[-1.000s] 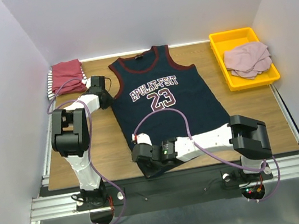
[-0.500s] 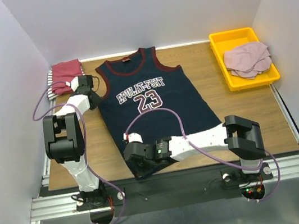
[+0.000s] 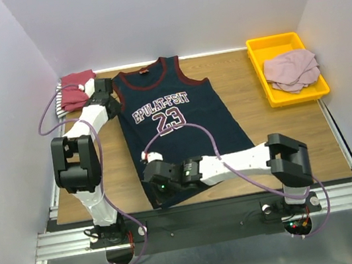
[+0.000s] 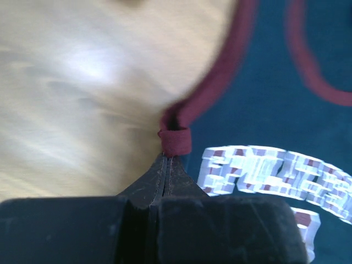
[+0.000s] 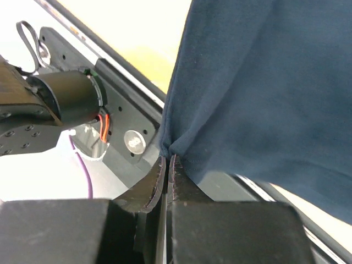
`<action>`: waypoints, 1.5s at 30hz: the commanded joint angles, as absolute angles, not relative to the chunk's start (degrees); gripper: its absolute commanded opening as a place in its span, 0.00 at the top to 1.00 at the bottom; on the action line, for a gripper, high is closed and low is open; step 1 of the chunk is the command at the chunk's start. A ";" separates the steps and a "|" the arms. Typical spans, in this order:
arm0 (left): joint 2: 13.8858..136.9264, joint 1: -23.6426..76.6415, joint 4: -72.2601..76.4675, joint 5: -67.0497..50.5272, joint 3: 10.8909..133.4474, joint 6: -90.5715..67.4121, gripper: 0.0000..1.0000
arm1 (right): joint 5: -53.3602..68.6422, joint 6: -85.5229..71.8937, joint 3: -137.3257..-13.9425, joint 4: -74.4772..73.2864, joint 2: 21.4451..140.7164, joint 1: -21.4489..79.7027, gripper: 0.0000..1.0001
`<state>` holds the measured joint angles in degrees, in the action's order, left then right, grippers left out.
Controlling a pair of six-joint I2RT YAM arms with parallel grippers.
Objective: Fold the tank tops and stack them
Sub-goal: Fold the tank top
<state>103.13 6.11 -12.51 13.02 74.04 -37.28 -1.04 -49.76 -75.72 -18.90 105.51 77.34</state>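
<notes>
Left gripper (image 4: 168, 157): jaws clenched, pinching a fold of the maroon trim (image 4: 220, 82) at the left armhole of the navy jersey (image 3: 179, 128). In the top view it sits at the jersey's far-left shoulder.

Right gripper (image 5: 166, 159): jaws pressed together on the jersey's hem, at the near-left corner. The right arm reaches across the near edge of the table (image 3: 276, 129) to get there. The cloth at that corner is bunched into the pinch and hangs from it over the black base plate (image 5: 140, 113).

The jersey is front side up with the white lettering and number showing. The neck points to the far wall and the body is rotated a little, so the hem runs down towards the near-left. It lies mostly flat, left of the table's centre (the left wrist view is motion-blurred, so I can't judge fine wrinkles there).

Other tops:
- The dark-red top (image 3: 78, 87) is folded in the far-left corner, just beside the left gripper.
- The striped top (image 3: 60, 100) is under it, with only its edge showing.
- The pink top (image 3: 292, 70) is crumpled in the yellow tray (image 3: 272, 41) at the far right, well apart from both arms.
</notes>
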 commanded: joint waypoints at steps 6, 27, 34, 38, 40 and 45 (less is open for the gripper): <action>108.80 13.18 -13.36 14.33 84.63 -41.31 1.00 | -4.74 -52.21 -65.40 -16.79 94.23 73.30 1.00; 118.56 20.74 -14.50 15.11 94.65 -43.51 1.00 | -8.35 -57.83 -45.71 -14.15 79.02 67.85 1.00; 121.02 21.97 -15.64 15.21 97.64 -43.59 1.00 | -9.05 -58.97 -43.07 -13.89 76.64 66.71 1.00; 122.34 22.41 -15.64 15.03 98.09 -43.59 1.00 | -9.14 -59.59 -40.96 -13.89 74.89 65.48 0.99; 122.78 22.67 -15.64 14.94 98.17 -43.59 1.00 | -9.14 -59.76 -40.26 -13.89 73.92 65.13 0.99; 123.66 23.11 -15.56 14.85 98.53 -43.86 1.00 | -9.58 -60.64 -38.50 -13.89 72.34 64.34 0.99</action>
<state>124.33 22.52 -15.73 13.37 95.61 -43.38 -8.36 -59.22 -39.31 -15.38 74.32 64.82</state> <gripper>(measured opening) 0.019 0.033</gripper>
